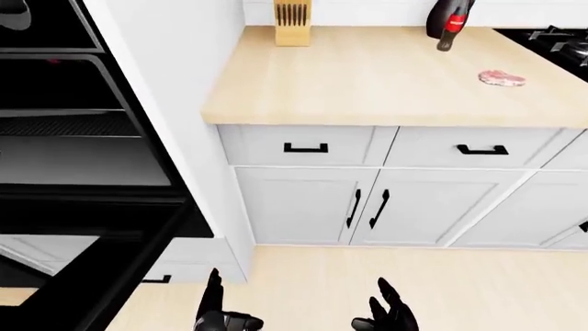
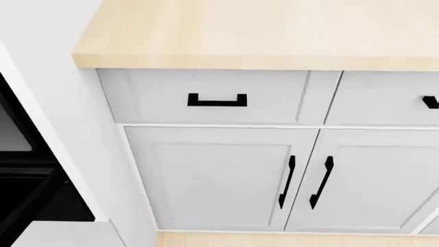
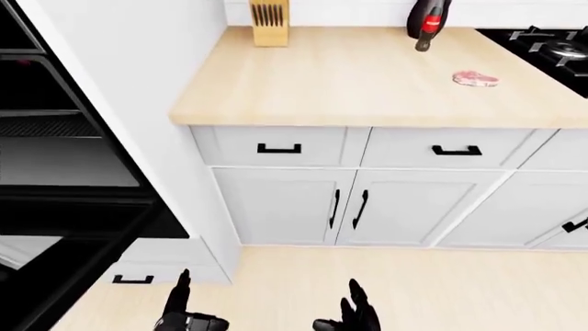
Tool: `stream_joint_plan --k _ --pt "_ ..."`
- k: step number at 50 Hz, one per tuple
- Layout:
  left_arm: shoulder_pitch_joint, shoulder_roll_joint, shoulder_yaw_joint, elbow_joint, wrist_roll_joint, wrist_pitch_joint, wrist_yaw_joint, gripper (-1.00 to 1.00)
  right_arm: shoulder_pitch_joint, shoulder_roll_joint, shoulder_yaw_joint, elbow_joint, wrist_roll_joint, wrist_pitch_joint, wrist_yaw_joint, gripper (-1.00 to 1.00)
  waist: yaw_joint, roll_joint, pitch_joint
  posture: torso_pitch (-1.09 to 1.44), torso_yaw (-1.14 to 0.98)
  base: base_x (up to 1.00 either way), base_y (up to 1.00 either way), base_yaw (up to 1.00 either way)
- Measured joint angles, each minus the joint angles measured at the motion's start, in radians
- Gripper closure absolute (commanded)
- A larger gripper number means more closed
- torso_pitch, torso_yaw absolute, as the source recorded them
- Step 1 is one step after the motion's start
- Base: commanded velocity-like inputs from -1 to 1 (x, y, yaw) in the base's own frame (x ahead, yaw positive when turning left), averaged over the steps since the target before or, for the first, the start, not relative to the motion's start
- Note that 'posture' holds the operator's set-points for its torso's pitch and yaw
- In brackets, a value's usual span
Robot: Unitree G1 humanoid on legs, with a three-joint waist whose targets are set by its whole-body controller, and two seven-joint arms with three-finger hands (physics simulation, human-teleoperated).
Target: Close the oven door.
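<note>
Hands (image 1: pixel 225 314) cropped; oven door (image 1: pixel 101 276) half-visible.

Flat, even simulator light fills your kitchen views, bright and free of glare.

You see the counter (image 1: pixel 386 76) and cabinets (image 3: pixel 367 200) lit uniformly, with no visible lamp and only a thin soft shade under the counter lip. The oven (image 1: pixel 64 131) at the left of the eye views reads as near-solid black, its rack faint and grey. Your hands (image 1: pixel 225 314) show as dark shapes with little surface detail. Edges look slightly soft and pixelated; lines splay outward toward the corners. The head view is closer, paler, equally shadowless.
</note>
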Motion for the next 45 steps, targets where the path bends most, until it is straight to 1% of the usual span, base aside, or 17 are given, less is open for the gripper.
stream_joint_plan --k 3,5,7,14,24,33,42,45 --pt "0.000 -0.002 -0.001 0.000 0.001 -0.002 0.000 -1.00 -0.002 -0.001 0.001 -0.003 -0.001 -0.003 0.001 -1.00 0.000 0.000 -0.005 0.00 0.00 0.00 0.00 0.04" --pt "0.001 -0.006 -0.002 0.005 0.001 0.000 -0.003 -1.00 0.003 -0.003 -0.001 0.001 -0.001 -0.002 0.000 -1.00 0.007 0.002 -0.010 0.00 0.00 0.00 0.00 0.20" --pt "0.003 -0.005 -0.002 0.006 0.002 0.000 -0.004 -1.00 0.005 -0.002 -0.001 0.004 -0.001 -0.002 0.000 -1.00 0.013 0.003 -0.011 0.00 0.00 0.00 0.00 0.25" --pt "0.004 0.002 0.001 0.003 -0.001 0.001 0.003 -1.00 0.000 0.003 0.002 -0.002 -0.003 -0.008 0.008 -1.00 0.030 0.003 0.000 0.00 0.00 0.00 0.00 0.25" --pt "0.005 -0.003 -0.001 0.005 0.001 0.004 -0.001 -1.00 0.006 0.000 -0.001 0.002 0.002 -0.009 0.008 -1.00 0.029 0.006 0.013 0.00 0.00 0.00 0.00 0.25" --pt "0.011 0.002 0.005 0.007 0.002 0.020 -0.004 -1.00 0.005 0.004 0.003 0.002 -0.001 -0.010 0.013 -1.00 0.037 -0.003 0.021 0.00 0.00 0.00 0.00 0.25" --pt "0.006 -0.005 0.003 0.004 0.005 0.020 -0.008 -1.00 0.006 -0.002 0.000 0.001 0.001 -0.009 0.007 -1.00 0.030 0.009 0.020 0.00 0.00 0.00 0.00 0.34" --pt "0.008 0.002 0.007 0.004 0.005 0.023 -0.006 -1.00 0.002 0.003 0.003 0.000 0.000 -0.010 0.010 -1.00 0.035 0.005 0.019 0.00 0.00 0.00 0.00 0.37"
